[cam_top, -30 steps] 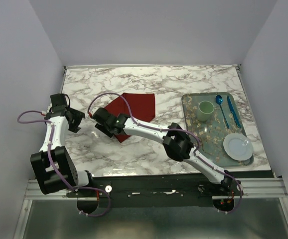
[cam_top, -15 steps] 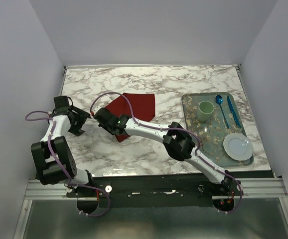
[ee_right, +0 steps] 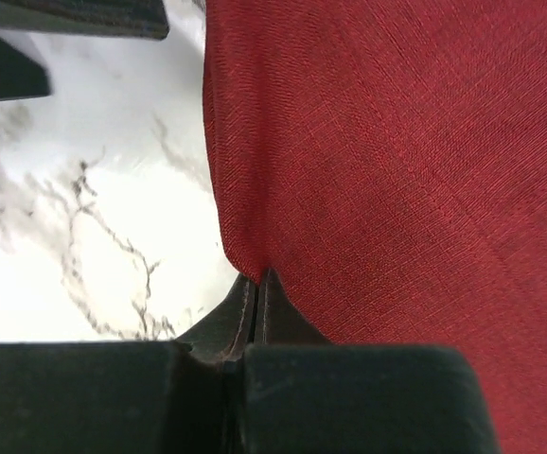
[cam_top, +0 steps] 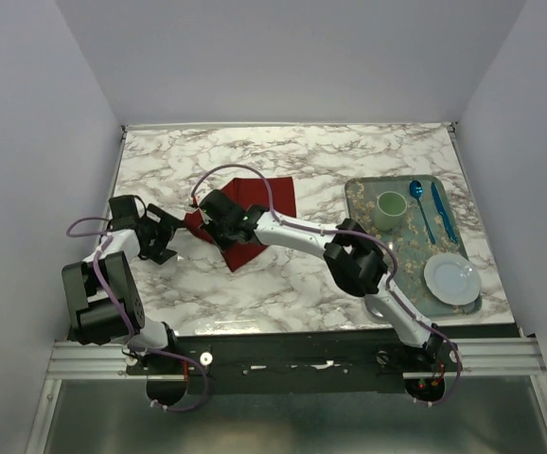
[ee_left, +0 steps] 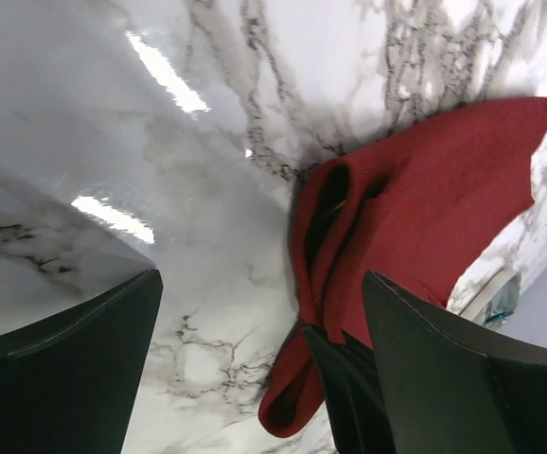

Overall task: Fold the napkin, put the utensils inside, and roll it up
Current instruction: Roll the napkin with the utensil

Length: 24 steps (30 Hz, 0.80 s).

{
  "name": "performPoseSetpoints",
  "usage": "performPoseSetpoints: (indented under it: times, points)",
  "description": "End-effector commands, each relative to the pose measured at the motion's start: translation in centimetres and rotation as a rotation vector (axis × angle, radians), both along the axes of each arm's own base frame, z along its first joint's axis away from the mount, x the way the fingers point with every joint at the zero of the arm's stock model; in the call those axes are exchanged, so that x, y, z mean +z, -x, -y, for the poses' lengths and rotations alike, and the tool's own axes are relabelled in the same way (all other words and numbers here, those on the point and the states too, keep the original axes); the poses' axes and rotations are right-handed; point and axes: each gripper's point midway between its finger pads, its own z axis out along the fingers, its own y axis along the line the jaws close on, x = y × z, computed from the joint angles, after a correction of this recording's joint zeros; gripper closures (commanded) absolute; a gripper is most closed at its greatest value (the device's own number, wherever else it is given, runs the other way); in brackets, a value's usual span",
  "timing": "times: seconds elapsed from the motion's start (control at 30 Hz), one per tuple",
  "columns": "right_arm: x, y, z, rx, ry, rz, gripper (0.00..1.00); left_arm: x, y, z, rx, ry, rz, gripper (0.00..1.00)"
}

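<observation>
Folding stage: the dark red napkin (cam_top: 272, 196) is pinched at its nine-o'clock edge by the right gripper (ee_right: 257, 284); a second grasp is judged due from the wide-open, empty left gripper (ee_left: 262, 279).

Matt woven napkin (ee_right: 368, 142), glossy marble table (ee_left: 113, 113)
</observation>
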Motion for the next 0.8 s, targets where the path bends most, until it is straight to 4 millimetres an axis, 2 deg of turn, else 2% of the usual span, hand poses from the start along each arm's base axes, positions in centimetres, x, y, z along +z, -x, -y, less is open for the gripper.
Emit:
performPoseSetpoints:
  times: [0.0, 0.2, 0.4, 0.43, 0.6, 0.63, 0.73, 0.77]
  points:
    - [0.6, 1.7, 0.1, 0.033, -0.138, -0.205, 1.0, 1.1, -1.7, 2.3, -0.058, 0.079, 0.097, 0.04]
    - [1.0, 1.4, 0.4, 0.035, -0.226, -0.304, 0.99, -0.2, -1.7, 4.4, -0.08, 0.093, 0.049, 0.04]
    - [0.9, 0.9, 1.1, 0.034, -0.268, -0.357, 0.99, -2.1, -1.5, 5.0, -0.058, 0.081, -0.031, 0.12]
    - [0.8, 0.9, 1.2, 0.03, -0.27, -0.364, 0.99, -2.1, -2.0, 5.3, -0.067, 0.077, -0.025, 0.16]
    - [0.8, 0.9, 1.2, 0.04, -0.279, -0.375, 0.99, -2.8, -2.3, 5.6, -0.074, 0.065, -0.039, 0.25]
    - [0.8, 1.0, 1.2, 0.041, -0.278, -0.376, 0.99, -2.9, -2.4, 5.6, -0.077, 0.06, -0.034, 0.34]
    - [0.7, 0.9, 1.3, 0.044, -0.272, -0.369, 0.99, -3.2, -2.3, 5.5, -0.072, 0.052, -0.027, 0.49]
    - [0.7, 0.8, 1.5, 0.038, -0.267, -0.359, 0.99, -3.3, -2.3, 5.3, -0.068, 0.047, -0.026, 0.5]
